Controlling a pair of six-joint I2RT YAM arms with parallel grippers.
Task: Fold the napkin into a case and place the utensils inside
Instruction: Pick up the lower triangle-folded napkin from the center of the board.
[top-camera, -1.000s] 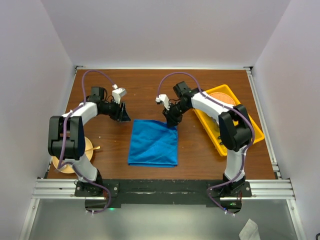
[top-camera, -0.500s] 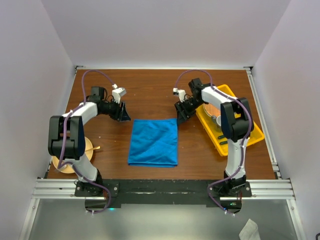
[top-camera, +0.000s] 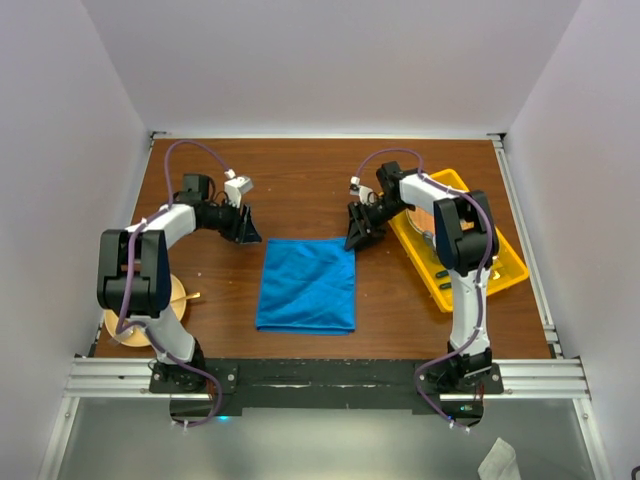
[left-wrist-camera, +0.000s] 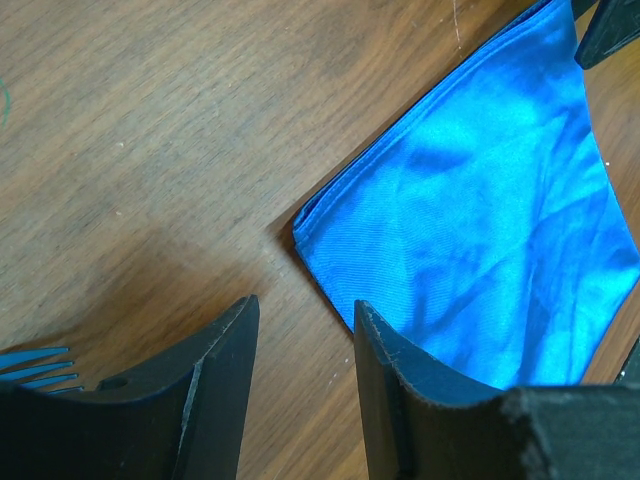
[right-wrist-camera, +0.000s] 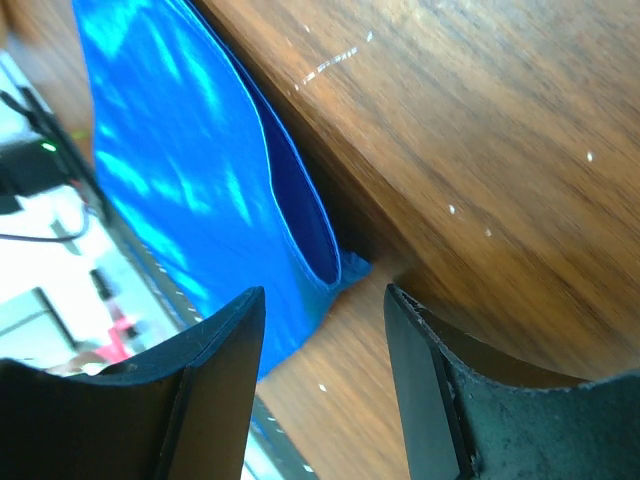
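Seemingly doubled, the napkin (top-camera: 306, 284) lies flat, left tool (top-camera: 247, 230) and right tool (top-camera: 356, 236) both spread.

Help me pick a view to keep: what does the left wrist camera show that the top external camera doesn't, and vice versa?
Left wrist only: blue fork tines beside the left gripper, and the layered corner edge of the napkin. Top external only: the yellow tray under the right arm. Both: the folded napkin flat on the wooden table.
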